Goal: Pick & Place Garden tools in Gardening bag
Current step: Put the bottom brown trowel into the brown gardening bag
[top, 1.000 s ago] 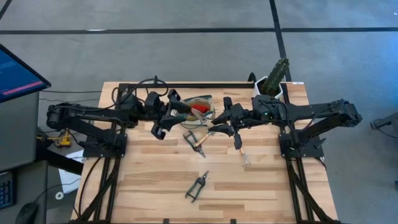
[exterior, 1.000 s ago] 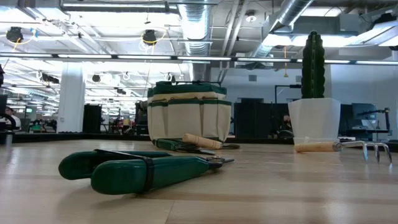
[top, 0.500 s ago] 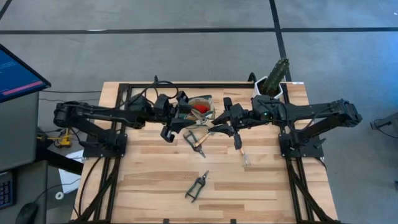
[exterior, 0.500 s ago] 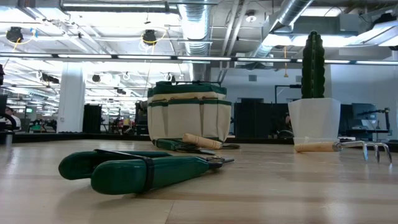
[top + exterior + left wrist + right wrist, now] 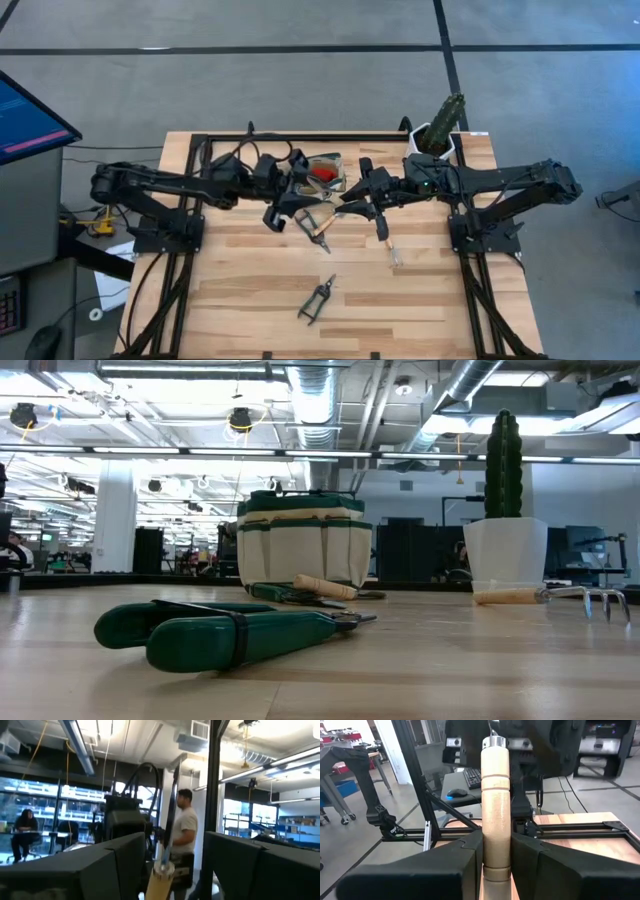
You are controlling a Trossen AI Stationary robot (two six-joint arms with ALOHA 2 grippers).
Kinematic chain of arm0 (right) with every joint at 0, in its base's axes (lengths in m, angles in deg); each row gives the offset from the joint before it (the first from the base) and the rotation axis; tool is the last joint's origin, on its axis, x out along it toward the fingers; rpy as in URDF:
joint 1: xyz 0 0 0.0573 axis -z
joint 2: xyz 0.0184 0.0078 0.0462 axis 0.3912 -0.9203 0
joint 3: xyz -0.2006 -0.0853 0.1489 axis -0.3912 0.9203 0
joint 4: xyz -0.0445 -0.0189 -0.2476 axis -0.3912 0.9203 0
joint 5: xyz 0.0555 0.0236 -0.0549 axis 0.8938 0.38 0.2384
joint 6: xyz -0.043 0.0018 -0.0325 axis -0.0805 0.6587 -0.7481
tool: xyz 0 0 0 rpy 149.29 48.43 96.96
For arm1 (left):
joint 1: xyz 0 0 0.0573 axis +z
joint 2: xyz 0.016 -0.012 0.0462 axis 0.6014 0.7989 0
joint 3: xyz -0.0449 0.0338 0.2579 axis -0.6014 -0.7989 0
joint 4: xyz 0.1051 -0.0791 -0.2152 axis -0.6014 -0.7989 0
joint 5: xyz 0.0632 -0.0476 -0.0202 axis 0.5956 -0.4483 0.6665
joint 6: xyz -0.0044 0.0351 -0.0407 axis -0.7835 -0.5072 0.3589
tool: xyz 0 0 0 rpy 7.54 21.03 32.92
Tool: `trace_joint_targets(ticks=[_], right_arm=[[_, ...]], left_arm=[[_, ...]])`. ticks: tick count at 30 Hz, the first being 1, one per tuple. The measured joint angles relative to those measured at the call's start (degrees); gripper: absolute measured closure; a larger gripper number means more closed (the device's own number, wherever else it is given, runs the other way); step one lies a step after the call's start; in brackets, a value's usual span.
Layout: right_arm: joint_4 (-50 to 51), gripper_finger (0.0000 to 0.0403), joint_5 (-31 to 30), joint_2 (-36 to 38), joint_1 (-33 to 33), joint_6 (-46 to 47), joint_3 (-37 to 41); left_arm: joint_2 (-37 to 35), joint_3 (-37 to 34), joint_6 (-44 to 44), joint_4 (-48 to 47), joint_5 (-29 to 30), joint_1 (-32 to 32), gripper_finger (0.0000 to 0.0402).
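Observation:
My right gripper [image 5: 496, 842] hangs above the table's middle, shut on a wooden-handled tool [image 5: 495, 795]. My left gripper [image 5: 176, 850] faces it, open, one finger on each side of the handle's collar end [image 5: 162, 868] without touching it. Just behind them stands the cream, green-trimmed gardening bag [image 5: 325, 168], with something red in it. Flat on the table lie green pruning shears [image 5: 230, 635], a wooden-handled tool [image 5: 315, 225] and a small rake [image 5: 555, 595]. My right gripper pinches the wooden handle [image 5: 496, 857] between its two fingers, coming level from the table's right. The handle runs along the fingers and sticks out past them, its metal collar and blade toward my left gripper. The tool is clear of the table.
A white pot with a green cactus [image 5: 437, 135] stands at the far right corner. A black frame rail [image 5: 300, 137] runs along the table's far edge. The near half of the table holds only the shears [image 5: 317, 298]. A person [image 5: 186, 830] stands in the room beyond.
My left gripper has gone toward the table's right edge, closing on my right gripper and the handle's collar end, its fingers staying open. The right gripper and the tool have kept still.

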State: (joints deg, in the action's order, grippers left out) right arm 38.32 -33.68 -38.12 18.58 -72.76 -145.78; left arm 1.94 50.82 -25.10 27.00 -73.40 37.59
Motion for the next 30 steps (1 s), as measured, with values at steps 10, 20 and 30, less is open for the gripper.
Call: trace_joint_targets(ticks=[10,20,30], right_arm=[[0.04,0.0345,0.00,0.00,0.00,0.65,0.00],[0.20,0.0345,0.00,0.00,0.00,0.62,0.00],[0.12,0.0345,0.00,0.00,0.00,0.44,0.00]], left_arm=[[2.27,2.84,0.02,0.57,0.18,0.00,0.0207],[2.98,4.21,0.51,0.85,-0.11,0.22,0.0236],[2.96,4.21,0.63,0.77,-0.11,0.20,0.0355]])
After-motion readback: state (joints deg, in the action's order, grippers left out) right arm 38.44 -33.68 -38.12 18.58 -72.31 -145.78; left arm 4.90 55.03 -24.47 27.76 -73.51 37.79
